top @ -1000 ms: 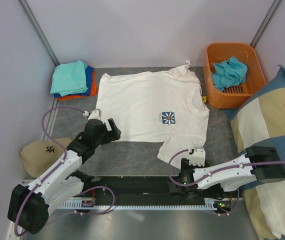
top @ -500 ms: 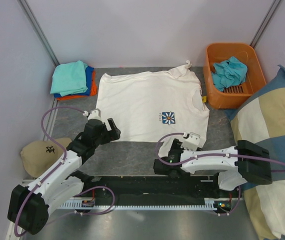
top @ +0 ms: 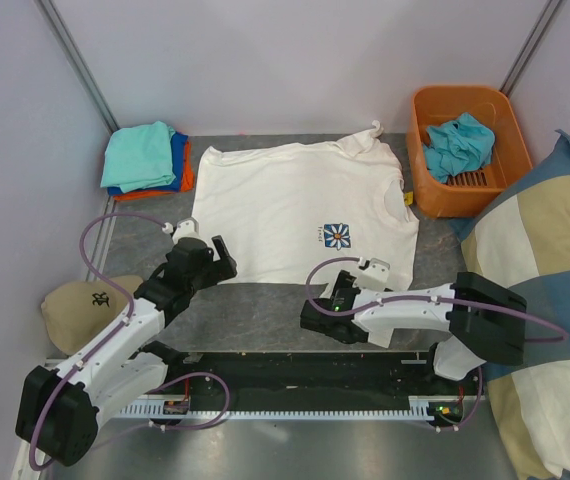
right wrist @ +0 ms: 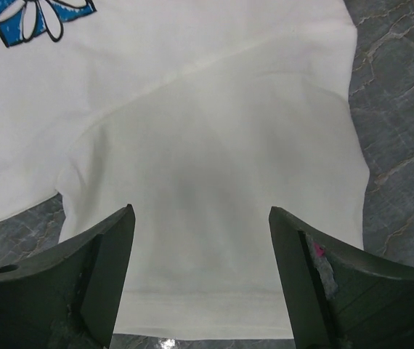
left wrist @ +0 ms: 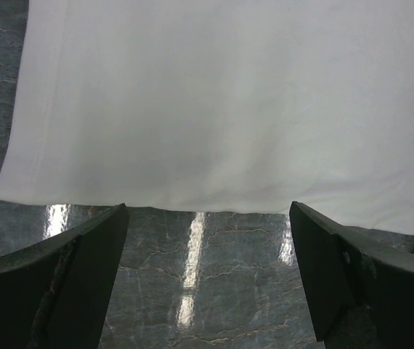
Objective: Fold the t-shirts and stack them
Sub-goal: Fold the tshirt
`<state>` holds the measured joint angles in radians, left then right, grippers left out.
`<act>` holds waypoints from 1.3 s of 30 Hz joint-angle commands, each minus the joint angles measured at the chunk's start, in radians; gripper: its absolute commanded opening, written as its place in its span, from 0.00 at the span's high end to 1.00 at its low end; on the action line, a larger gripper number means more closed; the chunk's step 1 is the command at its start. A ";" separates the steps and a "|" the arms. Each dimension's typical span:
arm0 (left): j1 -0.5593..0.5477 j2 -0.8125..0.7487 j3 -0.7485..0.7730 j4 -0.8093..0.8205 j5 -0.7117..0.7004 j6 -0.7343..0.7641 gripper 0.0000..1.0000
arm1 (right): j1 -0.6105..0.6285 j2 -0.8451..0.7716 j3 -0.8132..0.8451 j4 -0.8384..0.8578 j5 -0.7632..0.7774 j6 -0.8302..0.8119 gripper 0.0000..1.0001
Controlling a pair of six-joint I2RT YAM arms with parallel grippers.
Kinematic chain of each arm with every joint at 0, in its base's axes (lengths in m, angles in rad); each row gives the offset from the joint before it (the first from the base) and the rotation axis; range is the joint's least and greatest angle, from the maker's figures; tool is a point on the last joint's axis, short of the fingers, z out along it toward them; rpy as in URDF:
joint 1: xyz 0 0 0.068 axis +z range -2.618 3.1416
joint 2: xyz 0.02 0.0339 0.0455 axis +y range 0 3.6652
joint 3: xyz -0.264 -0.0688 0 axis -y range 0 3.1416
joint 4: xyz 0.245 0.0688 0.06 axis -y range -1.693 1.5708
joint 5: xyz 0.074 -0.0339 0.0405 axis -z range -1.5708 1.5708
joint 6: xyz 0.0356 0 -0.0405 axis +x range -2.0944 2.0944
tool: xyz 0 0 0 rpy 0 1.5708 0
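We swung our right gripper (top: 320,318) left over the white tee (top: 295,195), jaws apart like our left gripper (top: 227,258); its black lettering (top: 314,233) was unreadable.

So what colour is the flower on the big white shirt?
White petals on a blue square. The flower shows whole in the top view.

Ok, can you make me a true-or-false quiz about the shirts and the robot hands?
1. The white t-shirt lies spread flat on the table. True.
2. The orange basket is empty. False: a crumpled teal shirt lies in it.
3. The left gripper and the right gripper are both open. True.
4. The tan cap sits on the folded stack. False: it lies near the left arm, apart from the stack at the far left corner.
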<state>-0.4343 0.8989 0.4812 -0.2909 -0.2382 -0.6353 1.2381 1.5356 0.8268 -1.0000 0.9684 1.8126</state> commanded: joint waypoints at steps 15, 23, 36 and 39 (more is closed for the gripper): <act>0.040 0.047 0.128 -0.225 -0.184 -0.124 0.11 | -0.057 0.054 0.052 0.192 -0.039 -0.288 0.14; 0.241 0.117 0.037 -0.179 -0.061 -0.228 0.26 | -0.057 -0.018 0.044 0.248 -0.043 -0.407 0.13; 0.255 0.152 0.014 -0.157 -0.170 -0.267 0.37 | -0.063 -0.106 0.005 0.288 -0.031 -0.501 0.12; 0.276 0.191 0.037 -0.146 -0.174 -0.248 0.37 | -0.069 -0.120 -0.008 0.296 -0.036 -0.504 0.12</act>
<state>-0.1825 1.0508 0.4824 -0.4725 -0.3595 -0.8558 1.1797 1.4532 0.8368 -0.7204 0.9161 1.3281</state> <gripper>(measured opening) 0.632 0.877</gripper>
